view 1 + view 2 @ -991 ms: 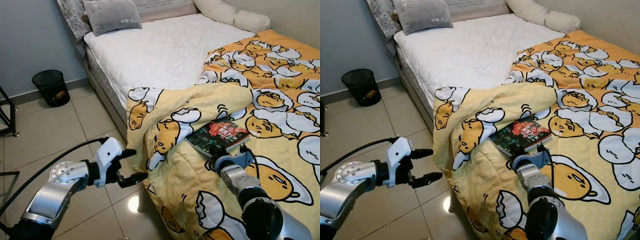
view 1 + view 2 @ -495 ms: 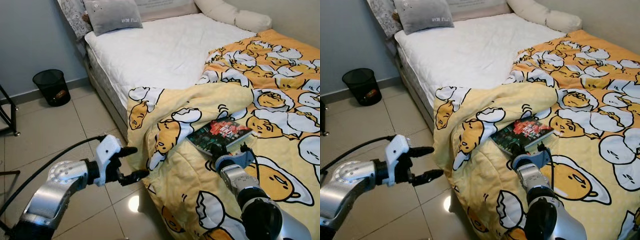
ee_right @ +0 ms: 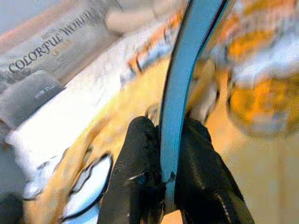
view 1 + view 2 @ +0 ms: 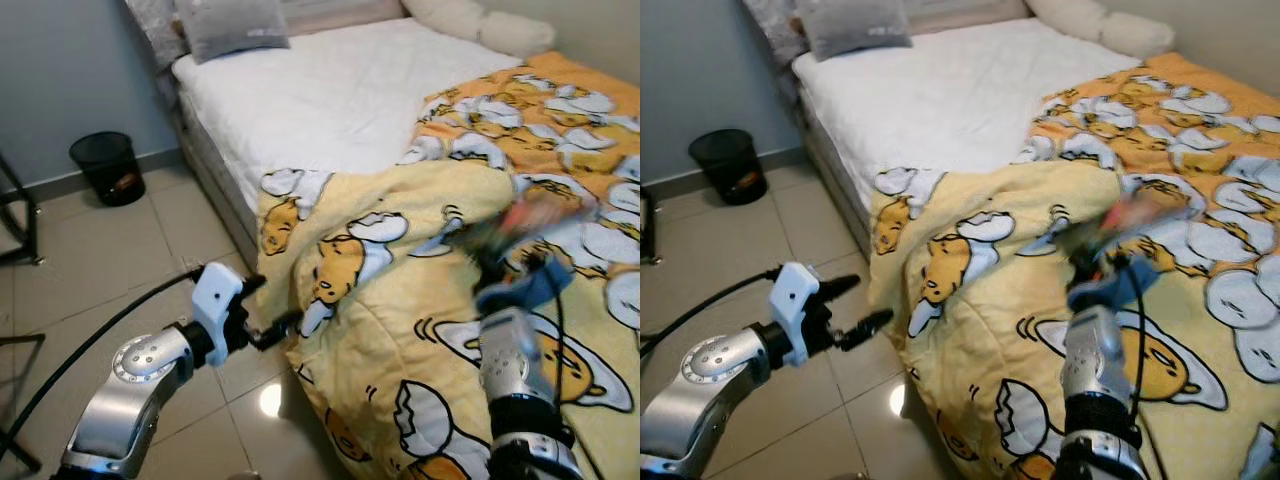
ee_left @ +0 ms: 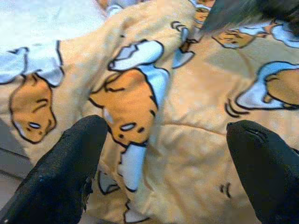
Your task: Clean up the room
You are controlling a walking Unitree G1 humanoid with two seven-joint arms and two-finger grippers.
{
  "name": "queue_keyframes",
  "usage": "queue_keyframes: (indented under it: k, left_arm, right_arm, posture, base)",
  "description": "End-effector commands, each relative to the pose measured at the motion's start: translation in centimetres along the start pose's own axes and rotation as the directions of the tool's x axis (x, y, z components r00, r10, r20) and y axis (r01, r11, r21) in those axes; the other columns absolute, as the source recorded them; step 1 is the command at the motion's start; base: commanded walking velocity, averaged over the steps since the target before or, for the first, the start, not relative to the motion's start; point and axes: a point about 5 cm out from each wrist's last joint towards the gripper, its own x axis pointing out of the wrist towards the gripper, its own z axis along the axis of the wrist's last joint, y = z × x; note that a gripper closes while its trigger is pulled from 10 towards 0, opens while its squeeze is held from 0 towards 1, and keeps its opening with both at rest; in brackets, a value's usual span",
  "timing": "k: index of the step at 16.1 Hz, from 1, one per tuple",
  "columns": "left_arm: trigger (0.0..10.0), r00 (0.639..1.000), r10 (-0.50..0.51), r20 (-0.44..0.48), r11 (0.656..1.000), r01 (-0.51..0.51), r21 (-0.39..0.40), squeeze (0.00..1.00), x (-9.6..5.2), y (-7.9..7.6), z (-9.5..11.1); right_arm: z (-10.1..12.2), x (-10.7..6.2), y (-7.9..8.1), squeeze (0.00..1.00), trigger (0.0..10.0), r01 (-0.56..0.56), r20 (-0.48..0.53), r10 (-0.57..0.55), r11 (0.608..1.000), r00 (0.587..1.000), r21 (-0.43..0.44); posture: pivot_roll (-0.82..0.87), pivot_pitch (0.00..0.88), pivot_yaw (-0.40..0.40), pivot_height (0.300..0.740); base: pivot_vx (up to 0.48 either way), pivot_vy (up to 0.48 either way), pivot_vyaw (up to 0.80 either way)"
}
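A yellow egg-print blanket (image 4: 420, 300) spills over the foot corner of the bed (image 4: 330, 100), a grey pillow (image 4: 232, 25) at the head and a black wastebasket (image 4: 107, 167) on the tiled floor (image 4: 90, 270) beside it. The right hand (image 3: 163, 182) grips a book (image 3: 187, 79) edge-on, lifted clear of the blanket — blurred in the eye views, sharp at the wrist. The left hand (image 4: 262, 315) hangs released beside the blanket's draped edge, its fingers (image 5: 70, 163) spread.
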Motion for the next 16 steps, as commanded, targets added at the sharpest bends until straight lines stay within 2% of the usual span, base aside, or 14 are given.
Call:
queue_keyframes:
  k: [1,2,3,4,5,6,7,11,14,16]
  left_arm:
    - [10.0,0.998,0.062,0.013,0.997,-0.062,0.034,0.39,0.4,0.5,0.5]
    - [10.0,0.993,0.11,0.049,0.992,-0.112,0.049,0.39,1.2,0.6,1.0]
    - [10.0,0.987,0.152,0.053,0.988,-0.154,0.029,0.38,1.7,0.7,1.3]
    - [10.0,0.984,0.165,0.063,0.985,-0.168,0.043,0.38,1.9,0.8,1.4]
    - [10.0,0.977,0.197,0.076,0.976,-0.203,0.076,0.38,2.1,1.1,1.7]
    - [10.0,0.972,0.219,0.081,0.971,-0.225,0.077,0.38,2.2,1.3,1.7]
    - [10.0,0.968,0.24,0.069,0.966,-0.246,0.082,0.38,2.2,1.6,1.6]
    - [10.0,0.957,0.281,0.078,0.956,-0.285,0.061,0.38,2.2,2.0,1.4]
    - [10.0,0.954,0.29,0.08,0.954,-0.295,0.06,0.38,2.3,2.1,1.6]
    - [10.0,0.94,0.331,0.084,0.942,-0.334,0.034,0.36,2.3,3.0,1.7]
  right_arm:
    - [0.1,-0.4,1.7,0.0,0.0,-0.046,0.026,0.049,0.99,0.998,-0.13]
    - [0.0,-1.2,2.4,0.0,7.6,-0.012,0.044,0.024,0.967,0.999,-0.254]
    - [-0.2,-1.5,3.0,0.0,10.0,-0.021,0.061,0.038,0.964,0.997,-0.265]
    - [-0.4,-1.5,3.4,0.0,10.0,-0.042,0.049,0.057,0.959,0.997,-0.279]
    - [-0.7,-1.5,4.3,0.0,10.0,-0.084,0.016,0.095,0.936,0.995,-0.34]
    - [-0.8,-1.5,4.6,0.0,10.0,-0.093,-0.006,0.099,0.914,0.995,-0.396]
    - [-0.8,-1.5,4.7,0.0,10.0,-0.105,-0.012,0.11,0.906,0.994,-0.41]
    - [-0.4,-1.7,4.8,0.0,10.0,-0.095,0.0,0.104,0.905,0.995,-0.415]
    - [-0.7,-1.8,5.1,0.0,10.0,-0.102,-0.015,0.104,0.921,0.994,-0.375]
    - [-1.3,-1.7,6.1,0.0,10.0,-0.151,-0.061,0.138,0.933,0.988,-0.328]
  posture:
    - [0.01,0.0,-0.007,0.74]
    - [0.01,0.0,0.0,0.74]
    - [0.0,0.0,-0.002,0.74]
    - [0.01,0.0,-0.007,0.74]
    - [0.01,0.0,-0.008,0.74]
    - [0.01,0.0,-0.007,0.74]
    - [0.01,0.0,-0.006,0.74]
    - [0.01,0.0,-0.005,0.74]
    - [0.02,0.0,-0.002,0.74]
    - [0.01,0.0,0.001,0.74]
  base:
    - [0.0,0.0,0.0]
    - [0.0,0.0,0.0]
    - [0.0,0.0,0.0]
    - [0.0,0.0,0.0]
    - [0.0,0.0,0.0]
    - [0.0,0.0,0.0]
    - [0.0,0.0,-0.8]
    - [0.0,0.0,-0.8]
    - [0.0,0.0,-0.8]
    - [0.0,0.0,-0.8]
